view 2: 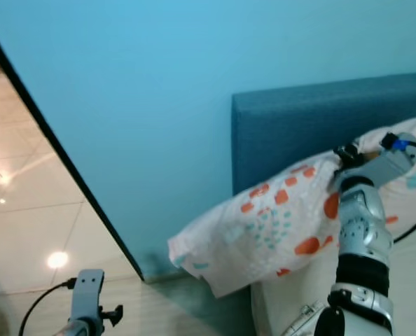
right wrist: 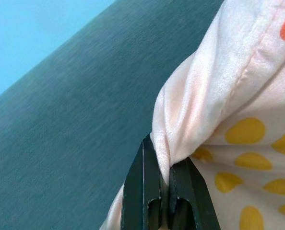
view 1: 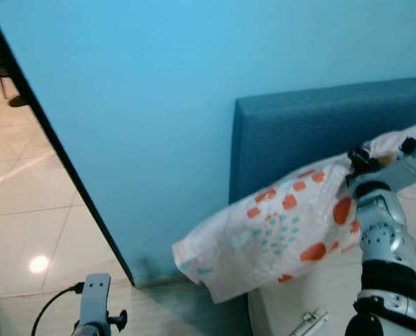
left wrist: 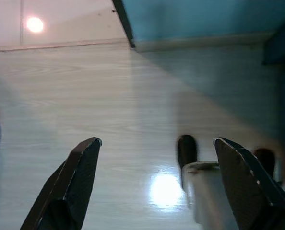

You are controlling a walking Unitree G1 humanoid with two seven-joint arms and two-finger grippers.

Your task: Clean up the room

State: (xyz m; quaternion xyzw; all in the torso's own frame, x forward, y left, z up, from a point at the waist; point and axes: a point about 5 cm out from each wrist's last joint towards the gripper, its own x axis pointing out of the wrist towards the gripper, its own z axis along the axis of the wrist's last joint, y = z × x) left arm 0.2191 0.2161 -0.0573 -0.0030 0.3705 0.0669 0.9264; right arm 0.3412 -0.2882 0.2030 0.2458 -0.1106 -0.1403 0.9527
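A white blanket [view 1: 278, 231] with orange and teal dots lies at the head of the bed, its left end overhanging the mattress edge. My right gripper [right wrist: 165, 158] is shut on a bunched fold of the blanket [right wrist: 219, 96], pinched between the two black fingers close to the dark teal headboard [right wrist: 75, 143]. In the eye views the right wrist [view 1: 376, 175] sits at the blanket's upper right part. My left gripper [left wrist: 157, 148] hangs low over the wooden floor with its fingers [left wrist: 75, 177] wide apart and nothing between them.
A blue wall [view 1: 159, 105] runs behind the headboard [view 1: 313, 133]. Shiny tiles [view 1: 26, 203] lie beyond a dark door frame [view 1: 61, 154] to the left. A small silver object [view 1: 309, 323] lies on the mattress. A light cylindrical thing [left wrist: 205, 191] stands on the floor below the left gripper.
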